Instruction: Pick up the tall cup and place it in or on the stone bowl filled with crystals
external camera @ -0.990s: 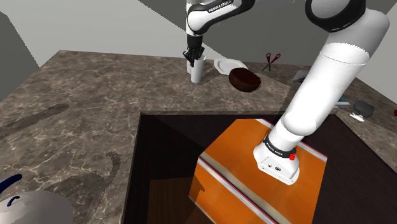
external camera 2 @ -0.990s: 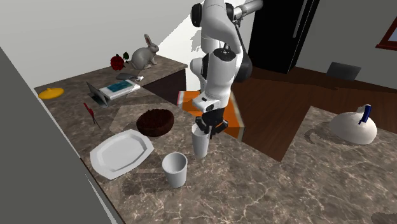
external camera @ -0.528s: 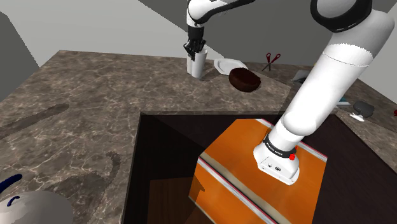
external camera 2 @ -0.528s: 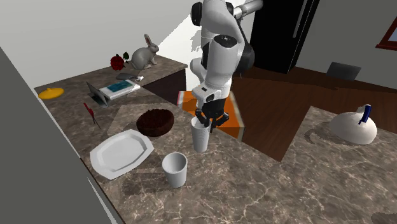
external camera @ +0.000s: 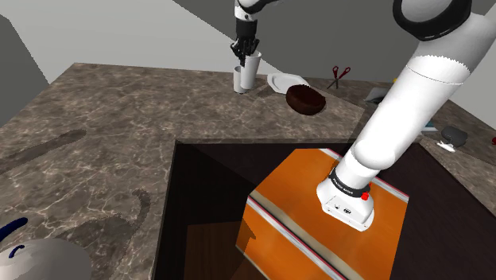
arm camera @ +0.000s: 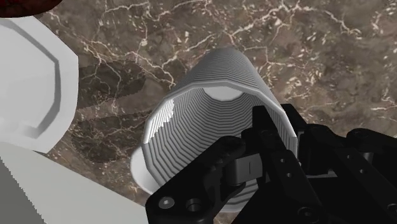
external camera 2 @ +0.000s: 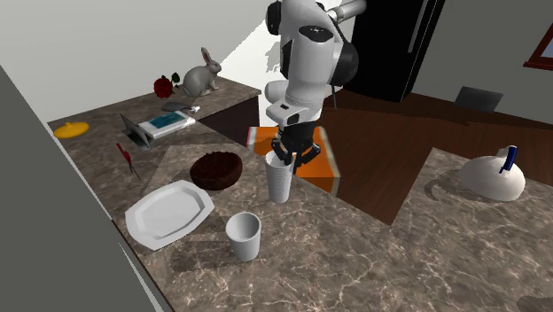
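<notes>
Tall cup point(arm camera: 210, 121): white, ribbed, tapered. Clasped at the rim between the fingers of the black gripper point(external camera 2: 285, 162). Held just above the brown veined marble counter point(external camera 2: 372, 257), near the dark round bowl point(external camera 2: 217, 169) and the white octagonal plate point(external camera 2: 168, 213).

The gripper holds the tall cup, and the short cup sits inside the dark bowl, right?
No: the gripper holds the tall cup, but the short cup stands on the counter, apart from the dark bowl; see the second exterior view.
</notes>
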Available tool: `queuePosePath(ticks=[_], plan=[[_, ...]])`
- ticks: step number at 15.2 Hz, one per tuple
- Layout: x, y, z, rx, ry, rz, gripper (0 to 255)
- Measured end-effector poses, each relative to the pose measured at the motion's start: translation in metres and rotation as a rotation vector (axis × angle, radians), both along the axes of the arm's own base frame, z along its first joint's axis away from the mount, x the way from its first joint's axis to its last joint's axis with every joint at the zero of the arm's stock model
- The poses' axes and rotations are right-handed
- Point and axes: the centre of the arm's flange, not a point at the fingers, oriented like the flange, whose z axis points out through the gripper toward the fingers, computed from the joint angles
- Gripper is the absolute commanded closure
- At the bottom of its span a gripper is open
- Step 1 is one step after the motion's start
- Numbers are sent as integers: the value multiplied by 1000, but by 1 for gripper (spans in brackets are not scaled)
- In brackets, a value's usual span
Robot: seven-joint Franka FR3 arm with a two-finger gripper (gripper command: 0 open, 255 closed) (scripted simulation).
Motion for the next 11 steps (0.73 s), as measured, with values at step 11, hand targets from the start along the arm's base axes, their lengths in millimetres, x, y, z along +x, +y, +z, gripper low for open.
queuePosePath(ticks=[11], plan=[[-3, -3, 53, 0, 0, 0, 255]])
